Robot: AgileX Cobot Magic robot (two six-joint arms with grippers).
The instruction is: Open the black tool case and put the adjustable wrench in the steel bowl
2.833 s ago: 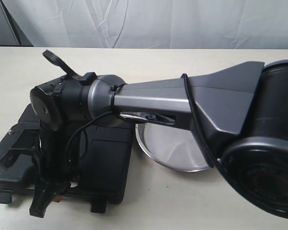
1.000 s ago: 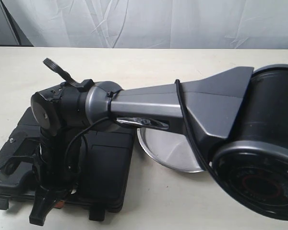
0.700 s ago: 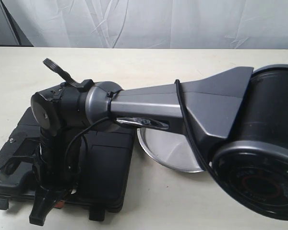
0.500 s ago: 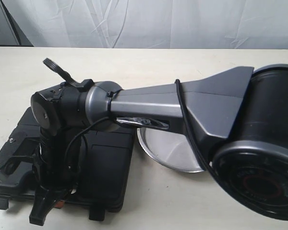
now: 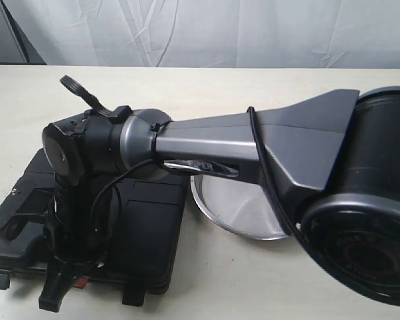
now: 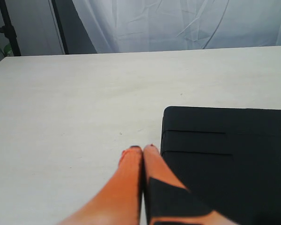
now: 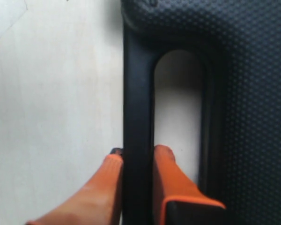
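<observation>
The black tool case [image 5: 150, 227] lies shut on the table at the left. My right gripper [image 5: 57, 297] reaches across and points down at the case's near edge. In the right wrist view my right gripper [image 7: 138, 157] is shut on the bar of the case's cut-out handle [image 7: 138, 93], one orange finger on each side. My left gripper [image 6: 143, 149] is shut on nothing, its fingertips beside an edge of the case [image 6: 225, 159]. The steel bowl [image 5: 243, 207] sits right of the case, partly under my right arm. The adjustable wrench is hidden.
My right arm [image 5: 253, 143] spans the scene from right to left above the bowl and the case. A white cloth backdrop [image 5: 207, 30] hangs behind the pale table [image 5: 253, 87].
Since the earliest frame the right wrist and the case's near edge have shifted a little toward the camera. Over the last half second the right arm has risen very slightly. The grip is unchanged.
</observation>
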